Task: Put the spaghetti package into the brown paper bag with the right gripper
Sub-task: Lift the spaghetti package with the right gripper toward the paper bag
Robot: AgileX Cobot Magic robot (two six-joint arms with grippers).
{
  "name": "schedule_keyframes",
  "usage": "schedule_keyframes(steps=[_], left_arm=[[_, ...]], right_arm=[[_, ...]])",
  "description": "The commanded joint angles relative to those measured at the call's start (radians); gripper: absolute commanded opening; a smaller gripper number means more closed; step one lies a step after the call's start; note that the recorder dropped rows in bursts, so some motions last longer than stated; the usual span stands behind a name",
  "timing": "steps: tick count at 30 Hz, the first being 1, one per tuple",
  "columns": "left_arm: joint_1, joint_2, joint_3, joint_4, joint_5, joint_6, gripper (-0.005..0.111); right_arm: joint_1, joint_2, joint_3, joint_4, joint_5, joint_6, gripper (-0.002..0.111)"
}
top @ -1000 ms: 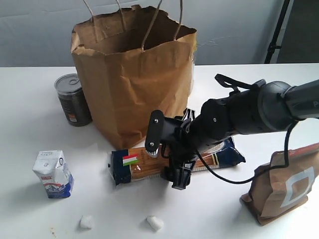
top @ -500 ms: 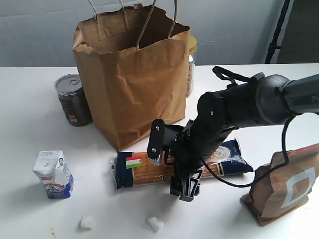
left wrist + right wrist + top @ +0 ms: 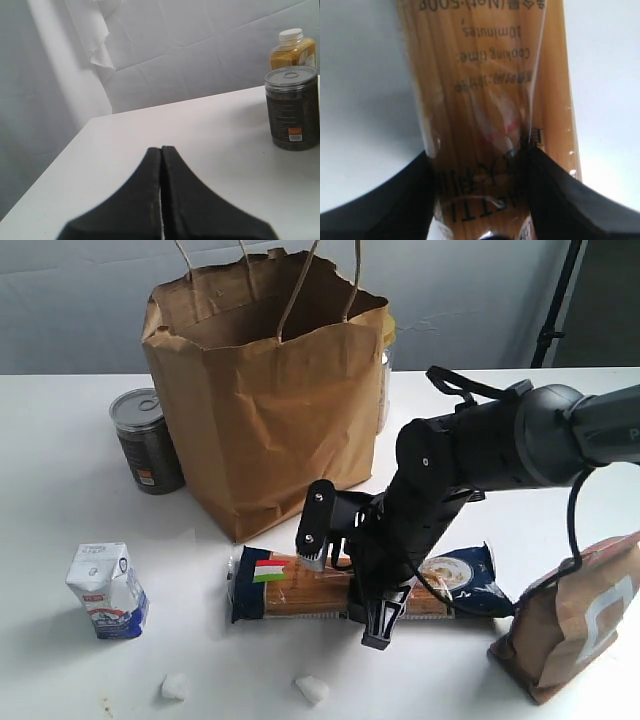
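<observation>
The spaghetti package (image 3: 285,587) lies flat on the white table in front of the brown paper bag (image 3: 265,410), which stands upright and open-topped. My right gripper (image 3: 376,618) reaches down over the middle of the package with one finger on each long side. In the right wrist view both black fingers (image 3: 395,200) press against the clear pack (image 3: 480,90), and my right gripper (image 3: 480,156) is shut on it. The left gripper (image 3: 161,149) is shut on nothing, far from the package, over bare table.
A dark tin can (image 3: 147,440) stands left of the bag; the same can (image 3: 292,107) and a yellow jar (image 3: 294,49) show in the left wrist view. A small milk carton (image 3: 108,590), two white lumps (image 3: 310,688) and a glossy brown pouch (image 3: 575,625) sit near the front.
The right gripper and the spaghetti package have shifted toward the front and right, and the package has turned level. Its navy end now reaches the brown pouch, which has tilted slightly.
</observation>
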Motion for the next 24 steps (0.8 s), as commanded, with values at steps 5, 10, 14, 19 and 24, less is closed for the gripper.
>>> schedule_keyframes(steps=[5, 10, 14, 19, 24], left_arm=[[-0.002, 0.002, 0.005, -0.004, -0.015, -0.004, 0.0], [-0.002, 0.002, 0.005, -0.004, -0.015, -0.004, 0.0], [-0.002, 0.002, 0.005, -0.004, -0.015, -0.004, 0.0], [-0.002, 0.002, 0.005, -0.004, -0.015, -0.004, 0.0], [-0.002, 0.002, 0.005, -0.004, -0.015, -0.004, 0.0]], right_arm=[[0.005, -0.076, 0.043, 0.075, 0.123, 0.036, 0.0], [0.005, -0.198, 0.043, 0.124, 0.067, 0.013, 0.0], [0.005, -0.274, 0.043, 0.154, 0.01, 0.002, 0.0], [0.005, -0.346, 0.043, 0.189, -0.014, 0.002, 0.0], [0.005, -0.424, 0.043, 0.329, -0.018, -0.099, 0.0]])
